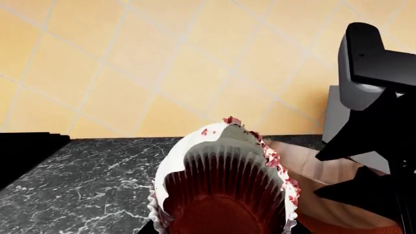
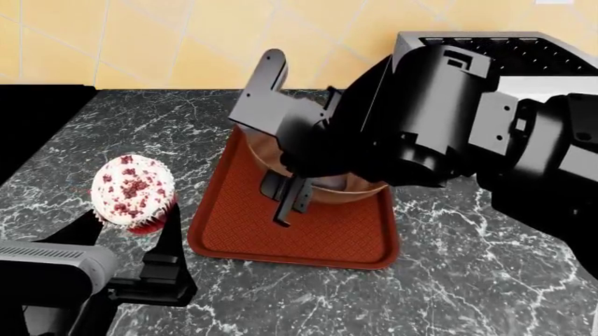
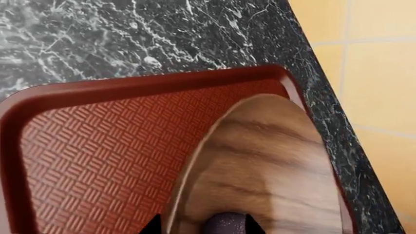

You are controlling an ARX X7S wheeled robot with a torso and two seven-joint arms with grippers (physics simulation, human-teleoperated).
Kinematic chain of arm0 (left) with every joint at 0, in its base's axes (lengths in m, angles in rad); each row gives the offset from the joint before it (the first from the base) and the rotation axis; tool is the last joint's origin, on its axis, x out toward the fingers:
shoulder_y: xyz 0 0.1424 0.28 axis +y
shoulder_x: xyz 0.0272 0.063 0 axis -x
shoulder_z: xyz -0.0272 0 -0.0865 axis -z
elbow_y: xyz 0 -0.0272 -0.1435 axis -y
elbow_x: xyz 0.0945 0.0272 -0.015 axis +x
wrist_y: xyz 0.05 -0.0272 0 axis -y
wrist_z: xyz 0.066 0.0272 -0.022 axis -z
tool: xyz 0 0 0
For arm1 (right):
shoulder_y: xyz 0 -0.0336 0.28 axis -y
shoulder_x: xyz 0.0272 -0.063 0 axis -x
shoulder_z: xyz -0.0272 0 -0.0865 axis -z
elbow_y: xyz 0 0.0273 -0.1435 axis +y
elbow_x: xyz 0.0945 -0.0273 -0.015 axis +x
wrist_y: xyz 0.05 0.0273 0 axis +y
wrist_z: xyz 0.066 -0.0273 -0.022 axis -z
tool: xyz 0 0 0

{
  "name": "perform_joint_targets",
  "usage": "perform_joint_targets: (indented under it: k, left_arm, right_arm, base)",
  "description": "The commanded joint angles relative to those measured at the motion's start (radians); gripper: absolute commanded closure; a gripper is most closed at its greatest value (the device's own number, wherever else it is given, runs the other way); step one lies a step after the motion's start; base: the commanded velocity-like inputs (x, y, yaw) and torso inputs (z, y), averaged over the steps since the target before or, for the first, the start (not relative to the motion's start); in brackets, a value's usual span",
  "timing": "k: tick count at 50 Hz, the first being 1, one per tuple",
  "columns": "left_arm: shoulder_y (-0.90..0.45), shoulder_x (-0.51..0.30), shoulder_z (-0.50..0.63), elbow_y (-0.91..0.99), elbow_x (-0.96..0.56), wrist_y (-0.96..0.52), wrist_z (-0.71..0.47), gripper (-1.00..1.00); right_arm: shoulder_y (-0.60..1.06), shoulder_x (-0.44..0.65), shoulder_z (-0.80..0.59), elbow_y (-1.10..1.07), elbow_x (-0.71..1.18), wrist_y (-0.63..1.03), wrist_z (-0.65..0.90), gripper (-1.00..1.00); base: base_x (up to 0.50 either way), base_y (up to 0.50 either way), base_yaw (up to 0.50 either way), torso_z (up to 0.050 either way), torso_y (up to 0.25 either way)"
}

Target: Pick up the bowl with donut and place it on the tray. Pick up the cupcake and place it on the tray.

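The cupcake (image 2: 133, 190) is seen at the lower left of the head view, lifted above the marble desk (image 2: 449, 280) and clamped by its red wrapper in the left claw (image 2: 140, 227), just left of the tray (image 2: 290, 241). At the centre of the frame the bowl (image 2: 360, 190) is held over the far end of the tray; its rim appears pinched by the right claw (image 3: 201, 225), whose dark tips are seen either side of the donut (image 3: 226, 224) at the bottom of the right wrist view. The cupcake is judged light and soft: the paper wrapper would crumple and the frosting smear, so it is best gripped low on the wrapper. The wooden bowl is judged stiff, smooth and liable to tilt when held by one edge.
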Motion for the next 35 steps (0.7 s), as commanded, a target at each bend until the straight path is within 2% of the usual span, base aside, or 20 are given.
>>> perform_joint_targets:
  k: [1,18,35]
  left_arm:
    - [-0.003,0.001,-0.012,0.000,-0.004,0.013,0.005,1.00]
    - [0.001,0.001,-0.023,0.002,-0.008,0.007,0.008,1.00]
    - [0.003,0.003,-0.033,0.010,-0.010,-0.006,0.007,1.00]
  right_arm:
    - [0.009,0.000,0.006,0.007,-0.030,-0.005,0.008,-1.00]
    - [0.044,0.019,0.045,-0.046,-0.008,-0.004,0.037,-1.00]
    - [0.079,0.106,0.134,-0.242,0.108,0.033,0.182,-1.00]
  base:
    - [0.00,0.00,0.00,0.000,0.000]
    - [0.00,0.00,0.00,0.001,0.001]
    - [0.00,0.00,0.00,0.000,0.000]
